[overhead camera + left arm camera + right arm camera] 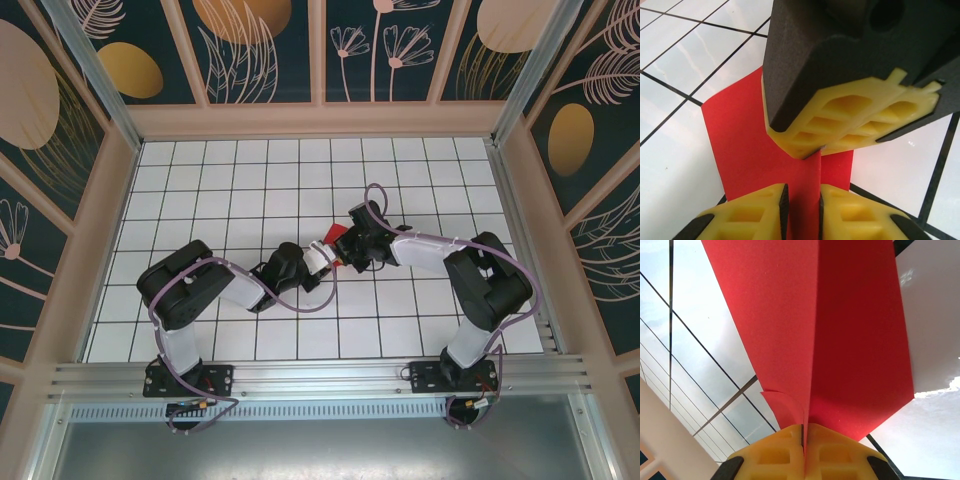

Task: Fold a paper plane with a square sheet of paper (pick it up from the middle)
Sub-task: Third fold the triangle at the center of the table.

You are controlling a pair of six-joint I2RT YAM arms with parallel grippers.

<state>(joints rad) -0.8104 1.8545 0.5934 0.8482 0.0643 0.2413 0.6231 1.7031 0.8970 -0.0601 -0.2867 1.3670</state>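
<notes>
The square sheet of paper [335,233] is bright red and folded along a centre crease. It hangs above the middle of the tiled table. My right gripper [347,252] is shut on the crease, and in the right wrist view its yellow fingers [775,455] pinch the fold [840,330] tight. In the left wrist view the right gripper [812,150] grips the red fold [745,135] from above. My left gripper [802,202] stands below it, its jaws a narrow gap apart on either side of the fold. From above, the left gripper [325,260] meets the right one at the paper.
The white grid-tiled table [220,180] is walled by patterned panels [260,50] at the back and sides. A metal rail [320,378] runs along the near edge, behind both arm bases.
</notes>
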